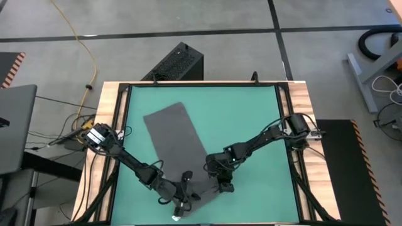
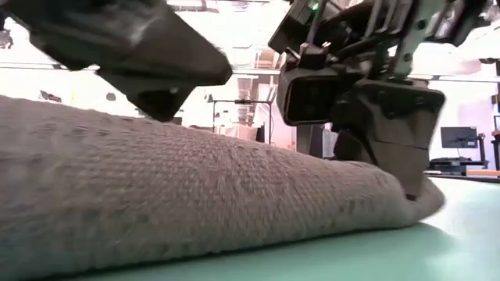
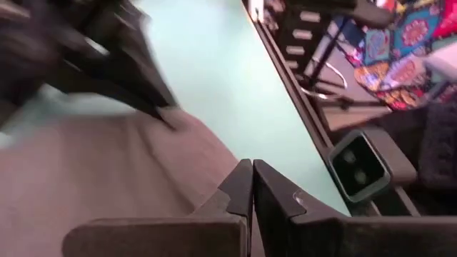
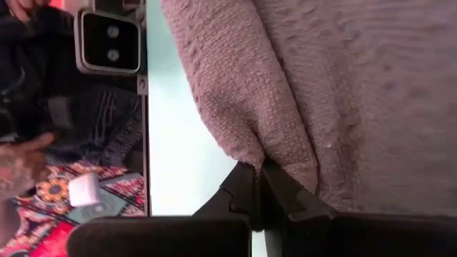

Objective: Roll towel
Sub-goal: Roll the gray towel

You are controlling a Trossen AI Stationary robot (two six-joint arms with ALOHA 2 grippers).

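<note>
Both arms are down at the near end of the towel [image 1: 178,141], which lies diagonally on the green mat [image 1: 251,113], its far end up toward the mat's left-centre and its near end by the front edge. The right gripper [image 1: 224,185] sits at the towel's near right corner, and in the right wrist view its fingers [image 4: 246,196] are pressed together with a pinch of the towel's [image 4: 285,86] edge caught between the tips, the cloth bunching into a fold just there. The left gripper [image 1: 182,202] is at the near left side, over the cloth close to the mat's front edge; its fingers [image 3: 275,200] are fully together in the left wrist view, tips over the towel [image 3: 107,171], and I cannot tell whether any cloth is caught in them. From table height, the towel [image 2: 180,195] rises as a thick grey hump across the mat, with the right gripper [image 2: 410,187] down at its folded end. A camera unit [image 4: 108,41] stands at the table's edge beyond the mat.
</note>
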